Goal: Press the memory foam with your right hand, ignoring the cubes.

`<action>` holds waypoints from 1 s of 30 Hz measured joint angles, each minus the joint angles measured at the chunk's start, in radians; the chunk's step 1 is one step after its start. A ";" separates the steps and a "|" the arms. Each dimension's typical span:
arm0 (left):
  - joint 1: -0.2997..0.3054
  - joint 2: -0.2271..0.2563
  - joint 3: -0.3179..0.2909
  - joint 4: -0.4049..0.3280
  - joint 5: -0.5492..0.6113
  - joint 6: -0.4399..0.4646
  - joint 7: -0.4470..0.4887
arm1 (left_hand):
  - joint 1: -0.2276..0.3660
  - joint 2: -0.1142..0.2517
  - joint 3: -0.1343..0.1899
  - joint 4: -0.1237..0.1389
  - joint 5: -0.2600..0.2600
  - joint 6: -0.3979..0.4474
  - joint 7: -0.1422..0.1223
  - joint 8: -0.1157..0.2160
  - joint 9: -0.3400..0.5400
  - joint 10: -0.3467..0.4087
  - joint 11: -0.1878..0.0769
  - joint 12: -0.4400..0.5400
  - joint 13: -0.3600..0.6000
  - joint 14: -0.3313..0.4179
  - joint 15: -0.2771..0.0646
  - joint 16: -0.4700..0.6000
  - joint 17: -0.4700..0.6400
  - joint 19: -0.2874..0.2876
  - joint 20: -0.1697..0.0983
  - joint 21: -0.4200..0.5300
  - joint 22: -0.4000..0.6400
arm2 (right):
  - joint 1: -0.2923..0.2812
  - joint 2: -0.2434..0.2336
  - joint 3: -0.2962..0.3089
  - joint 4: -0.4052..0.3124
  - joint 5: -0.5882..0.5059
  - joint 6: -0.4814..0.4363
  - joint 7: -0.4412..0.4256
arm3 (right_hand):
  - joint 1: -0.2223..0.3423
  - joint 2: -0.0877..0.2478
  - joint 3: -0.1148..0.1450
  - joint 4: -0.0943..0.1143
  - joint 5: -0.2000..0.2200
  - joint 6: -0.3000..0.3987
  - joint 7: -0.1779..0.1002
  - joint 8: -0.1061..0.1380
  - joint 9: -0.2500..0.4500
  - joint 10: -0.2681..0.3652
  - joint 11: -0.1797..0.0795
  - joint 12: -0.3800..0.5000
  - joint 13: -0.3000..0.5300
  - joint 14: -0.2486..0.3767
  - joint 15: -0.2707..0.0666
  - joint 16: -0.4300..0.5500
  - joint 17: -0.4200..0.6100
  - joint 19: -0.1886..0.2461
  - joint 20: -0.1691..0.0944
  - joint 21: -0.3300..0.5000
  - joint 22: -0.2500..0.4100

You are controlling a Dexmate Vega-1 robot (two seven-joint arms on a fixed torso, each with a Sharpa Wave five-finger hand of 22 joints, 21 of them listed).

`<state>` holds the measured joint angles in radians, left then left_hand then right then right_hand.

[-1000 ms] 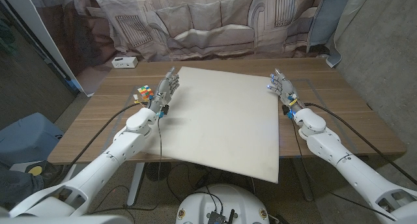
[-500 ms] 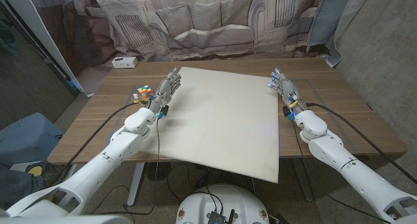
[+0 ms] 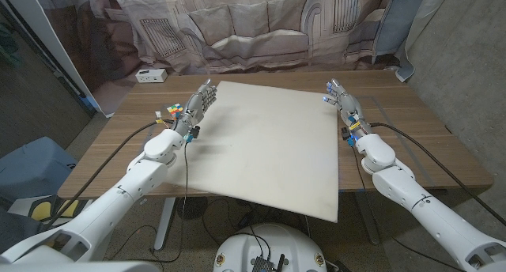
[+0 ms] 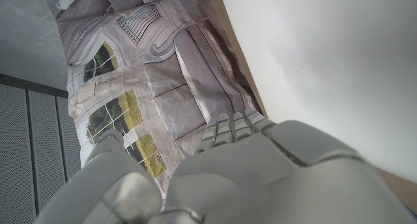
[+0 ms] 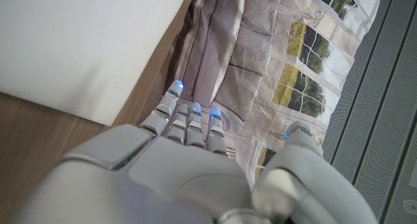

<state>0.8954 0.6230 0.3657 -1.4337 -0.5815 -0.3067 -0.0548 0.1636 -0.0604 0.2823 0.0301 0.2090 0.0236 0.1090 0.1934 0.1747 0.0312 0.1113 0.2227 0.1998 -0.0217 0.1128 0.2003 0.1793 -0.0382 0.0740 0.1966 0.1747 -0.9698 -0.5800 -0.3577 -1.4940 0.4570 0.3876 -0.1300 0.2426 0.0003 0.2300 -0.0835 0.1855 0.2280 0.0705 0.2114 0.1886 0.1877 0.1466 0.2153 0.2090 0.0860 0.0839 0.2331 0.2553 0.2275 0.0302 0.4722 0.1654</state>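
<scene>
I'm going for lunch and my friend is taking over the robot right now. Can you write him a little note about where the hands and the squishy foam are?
Right hand: open, holding nothing, at the right edge of the memory foam, by its far corner, not on top of it.
Left hand: open, holding nothing, at the foam's left edge.
The foam is the big white sheet lying flat in the middle of the table. One colourful cube sits just left of the left hand; leave it alone.
Done: nothing pressed yet.
Left: move the right hand over the foam and press down.
</scene>
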 measured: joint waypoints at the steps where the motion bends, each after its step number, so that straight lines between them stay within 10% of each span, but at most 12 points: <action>1: 0.000 0.000 0.000 0.000 0.000 0.000 0.000 | 0.000 0.000 0.000 0.000 0.000 0.003 0.003 0.000 0.000 0.003 -0.001 0.000 0.000 0.002 0.000 0.000 0.000 0.003 0.003 0.005 0.000 | -0.001 0.000 0.000 -0.001 0.000 0.000 0.000 | 0.000 0.000 0.000 0.000 0.000 -0.002 0.002 0.000 0.000 0.000 0.000 0.000 0.000 0.000 0.000 0.000 0.000 0.000 0.000 0.000 0.000; 30: 0.026 0.022 -0.030 -0.016 0.038 -0.061 0.033 | 0.020 0.020 0.004 -0.021 -0.006 0.098 0.016 0.015 0.000 0.091 0.008 0.023 -0.005 0.095 0.000 0.007 0.000 0.108 0.001 0.029 0.000 | 0.007 0.013 -0.029 -0.034 -0.169 0.052 -0.065 | 0.000 0.000 -0.005 -0.005 0.000 0.024 0.015 0.000 0.000 0.009 0.002 0.000 -0.005 0.000 0.000 -0.004 -0.009 0.000 0.000 -0.025 0.000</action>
<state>0.9212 0.6447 0.3355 -1.4499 -0.5433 -0.3673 -0.0221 0.1833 -0.0407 0.2860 0.0095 0.2033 0.1218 0.1249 0.2082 0.1745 0.1217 0.1196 0.2459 0.1952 0.0734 0.1125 0.2078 0.1792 0.0699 0.0752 0.2257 0.1745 -0.9632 -0.5672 -0.3863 -1.5284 0.2881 0.4395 -0.1949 0.2426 0.0004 0.2253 -0.0880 0.1855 0.2521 0.0855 0.2114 0.1884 0.1969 0.1481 0.2153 0.2045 0.0857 0.0838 0.2290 0.2459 0.2272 0.0303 0.4474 0.1652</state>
